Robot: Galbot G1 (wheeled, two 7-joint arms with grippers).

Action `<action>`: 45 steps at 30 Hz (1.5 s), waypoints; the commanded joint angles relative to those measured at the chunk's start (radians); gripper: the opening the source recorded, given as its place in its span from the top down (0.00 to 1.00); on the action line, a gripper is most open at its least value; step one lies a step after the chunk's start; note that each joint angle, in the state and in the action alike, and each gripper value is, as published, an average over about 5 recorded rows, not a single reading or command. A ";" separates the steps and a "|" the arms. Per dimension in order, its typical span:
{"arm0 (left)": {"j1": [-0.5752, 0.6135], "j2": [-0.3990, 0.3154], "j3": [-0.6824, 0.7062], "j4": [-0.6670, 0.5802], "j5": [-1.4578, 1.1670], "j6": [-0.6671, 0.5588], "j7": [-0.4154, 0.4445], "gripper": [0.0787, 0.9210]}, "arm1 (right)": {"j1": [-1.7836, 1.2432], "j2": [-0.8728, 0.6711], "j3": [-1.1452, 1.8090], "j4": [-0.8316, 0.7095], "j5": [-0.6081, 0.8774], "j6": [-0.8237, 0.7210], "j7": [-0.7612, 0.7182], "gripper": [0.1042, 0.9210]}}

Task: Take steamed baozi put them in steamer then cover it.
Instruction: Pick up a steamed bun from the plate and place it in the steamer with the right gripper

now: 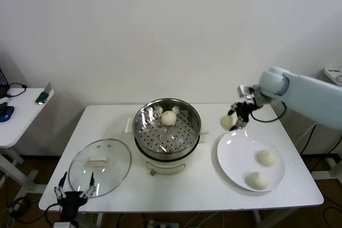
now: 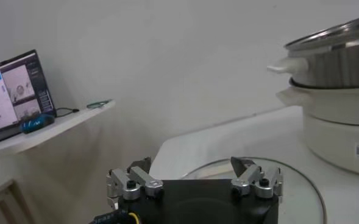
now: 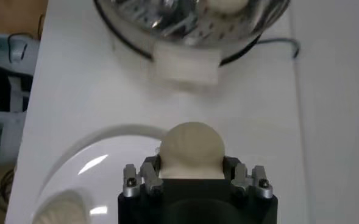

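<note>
My right gripper (image 1: 231,119) is shut on a cream-white baozi (image 3: 192,150) and holds it in the air, between the steamer (image 1: 166,130) and the white plate (image 1: 238,156). One baozi (image 1: 169,118) lies on the perforated tray inside the steel steamer. Two more baozi (image 1: 266,157) (image 1: 257,180) rest on the plate. The glass cover (image 1: 100,166) with its pale handle lies flat on the table, left of the steamer. My left gripper (image 1: 75,188) hangs open at the table's front left edge, just in front of the cover, holding nothing.
A side table (image 1: 21,116) with a laptop (image 2: 11,97) and small items stands to the far left. The steamer's cream base and handle (image 2: 289,63) rise close to the left wrist. A wall runs behind the table.
</note>
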 commanded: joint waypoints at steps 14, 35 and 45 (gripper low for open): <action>0.012 0.007 0.011 -0.036 0.001 -0.021 0.003 0.12 | 0.153 0.583 -0.101 -0.158 0.339 -0.094 0.086 0.33; 0.009 0.014 -0.002 -0.024 -0.022 -0.038 -0.001 0.12 | -0.060 0.693 -0.184 -0.224 0.287 -0.102 0.139 0.32; -0.007 0.004 -0.002 -0.021 -0.022 -0.030 0.000 0.12 | -0.092 0.711 -0.176 -0.267 0.248 -0.097 0.136 0.30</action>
